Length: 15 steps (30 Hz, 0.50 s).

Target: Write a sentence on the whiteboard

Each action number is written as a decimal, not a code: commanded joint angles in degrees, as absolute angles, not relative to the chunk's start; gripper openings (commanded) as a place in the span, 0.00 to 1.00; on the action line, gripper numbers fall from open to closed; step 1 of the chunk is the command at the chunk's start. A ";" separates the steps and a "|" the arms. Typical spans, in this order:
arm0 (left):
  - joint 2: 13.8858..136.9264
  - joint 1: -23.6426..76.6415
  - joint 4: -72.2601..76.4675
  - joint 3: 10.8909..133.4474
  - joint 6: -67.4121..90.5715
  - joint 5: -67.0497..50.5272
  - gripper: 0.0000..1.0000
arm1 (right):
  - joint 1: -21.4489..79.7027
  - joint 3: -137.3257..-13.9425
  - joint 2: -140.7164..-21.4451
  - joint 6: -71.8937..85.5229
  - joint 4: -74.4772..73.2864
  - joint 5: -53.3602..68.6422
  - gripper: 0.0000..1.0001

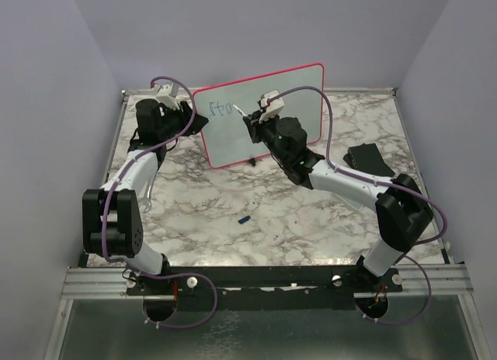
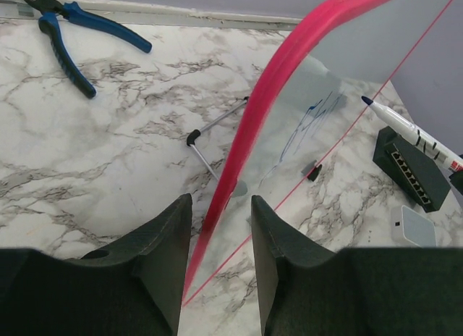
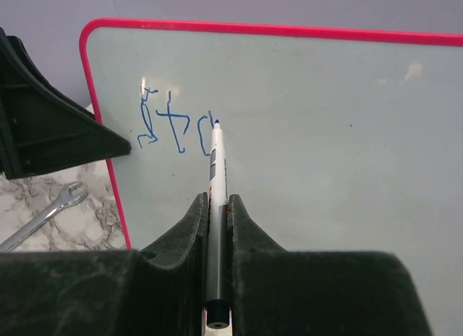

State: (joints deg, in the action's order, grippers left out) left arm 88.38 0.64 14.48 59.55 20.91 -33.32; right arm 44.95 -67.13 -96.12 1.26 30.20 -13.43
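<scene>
Marbled white-and-grey stone pattern covers the bench (image 1: 233, 209), which is closed in by plain lilac walls. Toward its far side the large white rectangular whiteboard with a thin pink-red frame (image 3: 325, 133) is propped nearly upright. The sentence in thin blue marker lettering (image 3: 170, 122) is found close to the board's upper corner on the left arm's side. Only a few first letters are present, so the writing is judged barely begun.

The board is judged light, stiff and slick-faced. As it rests on small feet, it may be tipped or slid by pen pressure. It is best taken by its frame edge, away from the ink, which could be smeared. That edge is straddled by the left gripper (image 2: 221, 206), its jaws set part way apart around the frame; whether the fingers press on it cannot be told.

A white-barrelled marker with a blue tip (image 3: 215, 166) is clamped mid-barrel by the right gripper (image 3: 215, 206), and the nib is set at the last letter. The smooth barrel is judged likely to slip if pressed hard, so a light touch is called for.

Farther out, blue-handled pliers (image 2: 72, 39), a steel spanner (image 3: 43, 213) and a black ribbed box (image 2: 412, 169) are laid on the bench
</scene>
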 commanded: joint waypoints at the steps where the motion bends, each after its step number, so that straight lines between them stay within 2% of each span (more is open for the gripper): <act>1: 89.30 2.00 15.95 60.59 20.87 -34.78 0.38 | 45.09 -69.51 -97.76 0.53 30.57 -13.87 0.01; 15: 89.48 2.48 15.91 60.63 20.50 -34.71 0.28 | 45.09 -70.20 -99.42 0.57 30.32 -15.99 0.01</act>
